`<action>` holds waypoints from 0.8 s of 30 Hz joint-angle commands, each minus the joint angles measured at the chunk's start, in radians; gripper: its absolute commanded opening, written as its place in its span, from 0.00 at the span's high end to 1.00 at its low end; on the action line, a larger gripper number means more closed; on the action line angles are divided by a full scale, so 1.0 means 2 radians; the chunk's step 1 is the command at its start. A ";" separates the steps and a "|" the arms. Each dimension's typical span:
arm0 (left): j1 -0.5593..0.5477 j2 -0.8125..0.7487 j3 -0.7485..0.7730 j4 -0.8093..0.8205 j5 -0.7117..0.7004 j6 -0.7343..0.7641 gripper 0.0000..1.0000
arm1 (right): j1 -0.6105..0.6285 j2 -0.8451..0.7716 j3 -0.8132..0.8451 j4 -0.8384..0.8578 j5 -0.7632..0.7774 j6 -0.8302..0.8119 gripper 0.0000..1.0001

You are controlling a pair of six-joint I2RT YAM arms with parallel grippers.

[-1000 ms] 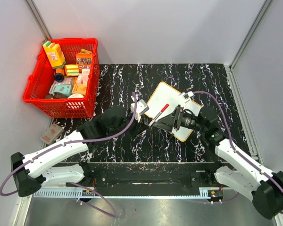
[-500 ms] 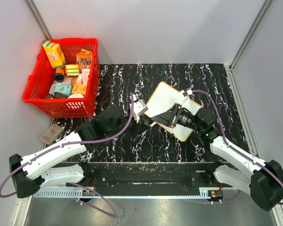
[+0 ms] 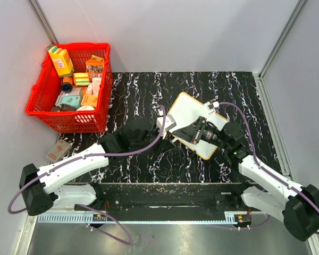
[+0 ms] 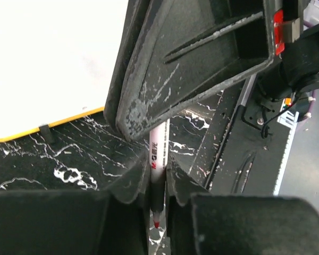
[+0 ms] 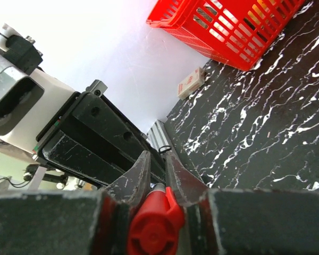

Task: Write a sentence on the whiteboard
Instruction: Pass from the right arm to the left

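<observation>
The whiteboard [image 3: 187, 108] lies tilted on the black marbled table, white with a yellow rim, and no sentence shows on it. Its corner [image 4: 48, 69] fills the upper left of the left wrist view. Both grippers meet over its near left edge. A white marker [image 4: 157, 154] with a bare red tip runs between them. My left gripper [image 3: 168, 127] [image 4: 157, 178] is shut on the barrel near the tip. The right gripper [image 3: 189, 133] [image 5: 157, 159] is shut on the marker's red cap end [image 5: 151, 226]. From above, the fingers hide most of the marker.
A red basket [image 3: 80, 47] full of small packages stands at the far left, also seen in the right wrist view as the basket [image 5: 228, 21]. A small flat packet [image 3: 58, 150] lies at the table's left edge. White walls enclose the table.
The right gripper has shut on the marker's red end. The left arm has pushed right toward the whiteboard, bringing its gripper up against the right one.
</observation>
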 commanded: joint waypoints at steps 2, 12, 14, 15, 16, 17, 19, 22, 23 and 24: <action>-0.001 0.007 0.024 0.034 0.026 0.005 1.00 | 0.000 -0.021 -0.002 -0.001 0.010 -0.019 0.93; -0.001 -0.031 0.008 0.001 0.041 0.016 1.00 | -0.001 -0.104 -0.007 -0.106 0.048 -0.058 0.00; -0.001 -0.036 0.005 0.001 0.053 0.018 1.00 | -0.001 -0.106 -0.003 -0.106 0.040 -0.058 0.00; -0.001 -0.041 0.002 0.000 0.054 0.018 1.00 | -0.001 -0.107 -0.002 -0.106 0.039 -0.058 0.01; -0.001 -0.043 0.002 -0.001 0.057 0.019 1.00 | 0.000 -0.108 -0.001 -0.106 0.037 -0.058 0.01; -0.001 -0.046 0.001 -0.003 0.057 0.020 1.00 | -0.001 -0.109 0.002 -0.106 0.036 -0.058 0.02; -0.001 -0.053 0.001 -0.005 0.064 0.020 1.00 | -0.001 -0.113 0.002 -0.101 0.036 -0.053 0.09; -0.001 -0.058 -0.004 -0.006 0.065 0.024 1.00 | -0.001 -0.118 -0.007 -0.069 0.020 -0.032 0.18; -0.001 -0.058 -0.003 -0.009 0.065 0.026 1.00 | -0.001 -0.118 -0.009 -0.063 0.014 -0.027 0.20; -0.001 -0.057 -0.002 -0.013 0.064 0.026 1.00 | -0.001 -0.117 -0.009 -0.057 0.010 -0.021 0.22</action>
